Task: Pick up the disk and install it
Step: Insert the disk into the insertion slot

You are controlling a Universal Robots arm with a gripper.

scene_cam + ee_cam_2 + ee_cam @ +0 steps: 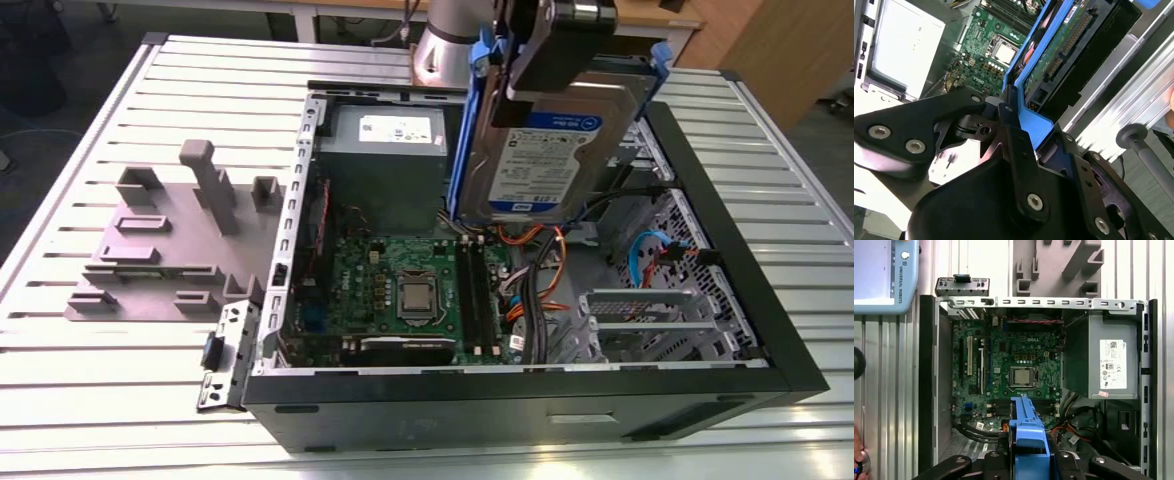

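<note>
The disk [554, 150] hangs upright above the open computer case [787, 330], its white-and-blue label facing the exterior view and its blue carrier frame running down both sides. My gripper [541, 72] is shut on the disk's top edge. In the second wrist view the black fingers [1011, 125] clamp the blue frame [1031, 117], and the disk's green circuit board [1064, 45] shows beyond them. In the first wrist view the blue frame edge [1026, 432] sits between the gripper [1026, 460] parts, over the motherboard [1014, 375].
Inside the case lie the motherboard [400, 290], a grey power-supply box [387, 135] and a metal drive bay [647, 320] with orange and blue cables. A grey fixture [160, 240] stands on the slatted table at the exterior view's left. A hand [858, 460] shows beside the case.
</note>
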